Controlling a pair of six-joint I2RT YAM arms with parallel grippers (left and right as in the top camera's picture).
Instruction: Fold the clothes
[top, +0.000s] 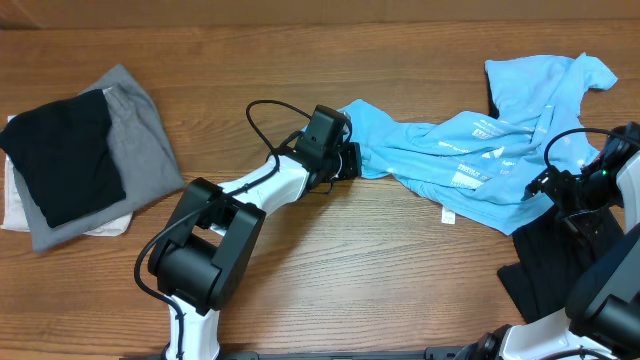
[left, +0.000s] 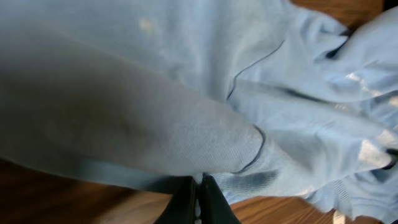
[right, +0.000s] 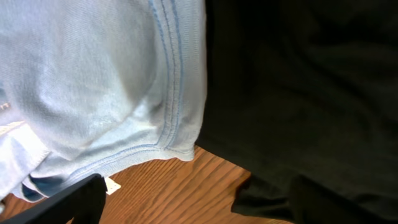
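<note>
Only overhead shows folded stack (top: 90, 160); left wrist, jaws pinching blue T-shirt (left: 186, 93).

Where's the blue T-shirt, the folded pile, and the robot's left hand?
sky-blue T-shirt (top: 470, 150): overhead view, on its lettered middle.
folded pile (top: 65, 160): overhead view, on the black garment on top.
left hand (left: 198, 198): left wrist view, where its shut fingertips pinch the T-shirt.

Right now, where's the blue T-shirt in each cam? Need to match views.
Overhead: blue T-shirt lies crumpled, running from centre to upper right.
Left wrist: it fills nearly the whole frame.
Right wrist: it takes the left half, stitched hem next to a black garment.
Shared landmark: the wooden table, showing below the shirt in all three views.
</note>
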